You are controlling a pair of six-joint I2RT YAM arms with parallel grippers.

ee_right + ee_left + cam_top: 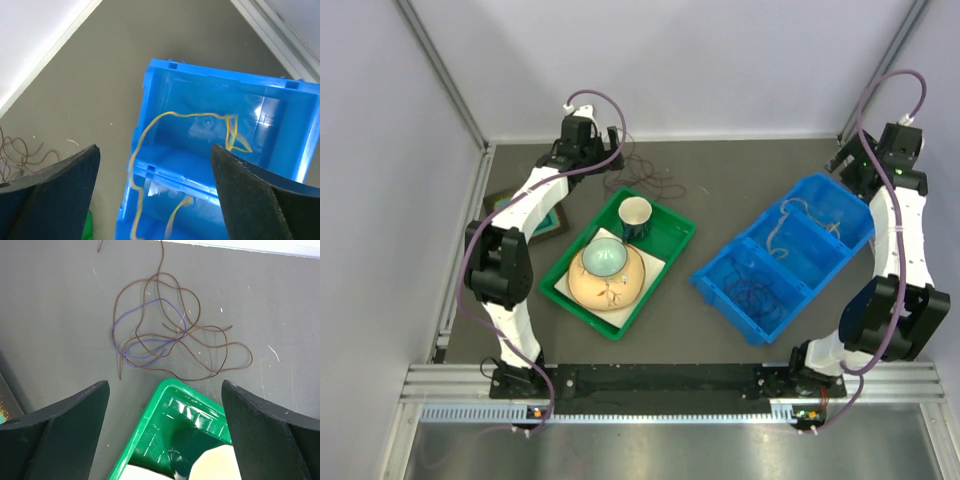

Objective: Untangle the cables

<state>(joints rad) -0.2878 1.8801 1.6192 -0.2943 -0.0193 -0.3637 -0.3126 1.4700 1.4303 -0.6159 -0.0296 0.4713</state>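
**A:** Where's the tangle of thin brown and purple wires (170,335)?

**B:** On the grey tabletop (50,315), straight ahead of your left gripper (164,390), just past the green plastic tray (150,425) corner. Both grippers gape empty; your right gripper (155,150) is well apart.

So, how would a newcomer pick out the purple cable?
Find the green tray left of centre on the table. Just beyond its far corner lies a loose tangle of thin wires. The purple cable is the only violet loop among brown strands.
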